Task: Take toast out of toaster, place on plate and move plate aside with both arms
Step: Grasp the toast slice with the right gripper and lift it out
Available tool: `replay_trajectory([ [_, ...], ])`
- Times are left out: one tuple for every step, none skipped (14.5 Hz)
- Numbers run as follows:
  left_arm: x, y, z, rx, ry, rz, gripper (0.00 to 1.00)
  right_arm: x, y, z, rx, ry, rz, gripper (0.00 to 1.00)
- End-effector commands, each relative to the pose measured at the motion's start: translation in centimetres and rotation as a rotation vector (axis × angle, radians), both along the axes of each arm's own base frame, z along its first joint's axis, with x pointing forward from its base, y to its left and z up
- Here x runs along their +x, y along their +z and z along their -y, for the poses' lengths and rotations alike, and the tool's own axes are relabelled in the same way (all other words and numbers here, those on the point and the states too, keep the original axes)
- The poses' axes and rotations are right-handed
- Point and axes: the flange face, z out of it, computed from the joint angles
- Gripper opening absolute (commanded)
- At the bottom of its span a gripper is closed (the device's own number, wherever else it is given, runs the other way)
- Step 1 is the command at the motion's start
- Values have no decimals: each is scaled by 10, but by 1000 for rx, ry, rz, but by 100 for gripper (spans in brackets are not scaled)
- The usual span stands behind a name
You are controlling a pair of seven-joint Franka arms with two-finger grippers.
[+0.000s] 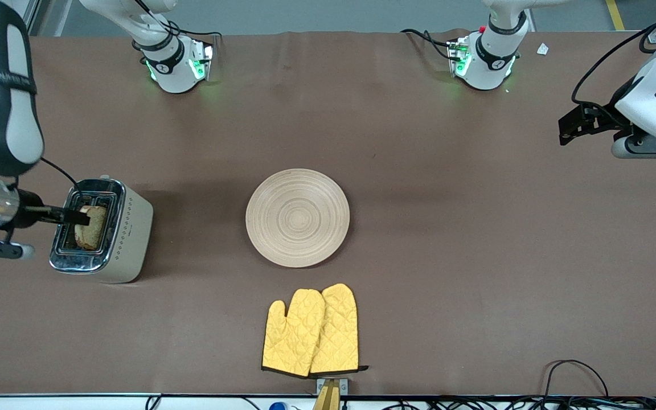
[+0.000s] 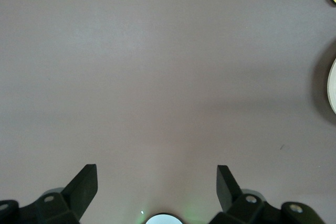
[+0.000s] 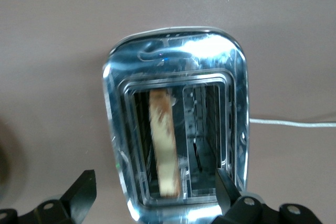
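I am hovering my right tool (image 3: 155,195) — fingers spread, empty — over the boxy chrome-topped, cream-sided toaster (image 1: 103,230), where the speckled brown toast slice (image 1: 91,226) is standing in one slot. Next I need to descend and pinch it. My left tool (image 2: 157,187) is waiting open over bare worktop (image 1: 476,239), well apart from the round light-wood plate (image 1: 297,217).

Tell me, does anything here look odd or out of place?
Nothing stands out. The toast sits upright in the toaster, the plate lies flat and bare, and the mitts lie neatly side by side nearer the camera.
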Motion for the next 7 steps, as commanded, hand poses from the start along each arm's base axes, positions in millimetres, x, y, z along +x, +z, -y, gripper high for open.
replay_trajectory([
  [0, 6, 1, -11, 0, 2, 100, 5, -16, 7, 9, -23, -8, 86],
  [0, 6, 1, -12, 0, 0, 100, 5, -22, 7, 10, -22, -21, 73],
  [0, 6, 1, -11, 0, 0, 100, 4, -24, 5, 12, -14, -29, 60],
  [1, 5, 1, -11, 0, -1, 100, 3, -26, 5, 12, -15, -34, 48],
  [0, 4, 1, -12, 0, -3, 100, 3, -26, 4, 11, -11, -35, 37],
  [0, 3, 1, -11, 0, -6, 100, 3, -26, 4, 11, -11, -35, 28],
  [0, 3, 0, -11, 5, -7, 100, 3, -26, 4, 12, -8, -37, 21],
])
